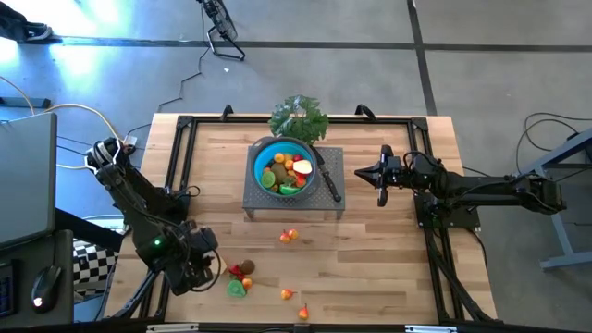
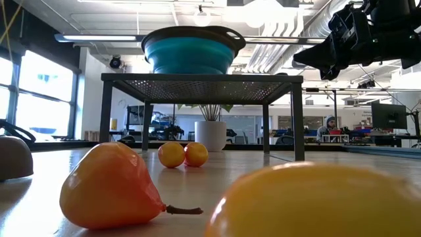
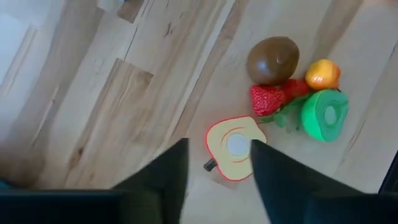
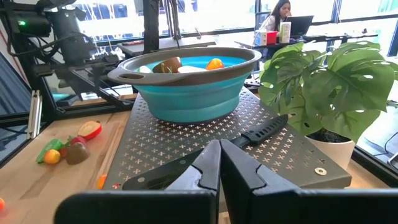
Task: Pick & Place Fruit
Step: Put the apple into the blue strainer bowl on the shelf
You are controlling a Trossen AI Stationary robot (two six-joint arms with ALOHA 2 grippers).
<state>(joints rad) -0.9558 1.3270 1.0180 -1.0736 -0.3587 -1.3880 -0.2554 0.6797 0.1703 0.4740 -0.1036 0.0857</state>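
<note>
Left gripper fingers spread, apple slice on table below tips. Slice likely light, rigid, slick plastic; pinch across flat faces. Right gripper pressed together.

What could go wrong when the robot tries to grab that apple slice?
The apple slice lies flat on the table, so the left gripper's open fingers might slide over it instead of gripping. The strawberry, kiwi and green slice sit bunched close beside it, so a finger could knock them and send them rolling. The blue bowl already looks quite full, so a dropped piece might bounce out.
</note>
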